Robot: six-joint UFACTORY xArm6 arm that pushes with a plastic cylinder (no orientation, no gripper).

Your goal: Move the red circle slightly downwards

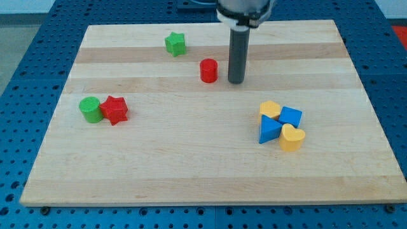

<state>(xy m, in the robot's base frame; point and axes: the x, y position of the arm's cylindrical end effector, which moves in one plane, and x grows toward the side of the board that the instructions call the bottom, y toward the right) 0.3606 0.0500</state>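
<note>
The red circle, a short red cylinder, stands on the wooden board a little above the view's middle. My tip rests on the board just to the view's right of the red circle, with a small gap between them. The dark rod rises straight up from the tip to the arm at the view's top.
A green star lies at the upper left of the red circle. A green circle and a red star touch at the view's left. At the right, a yellow block, a blue block, a blue triangle and a yellow heart cluster together.
</note>
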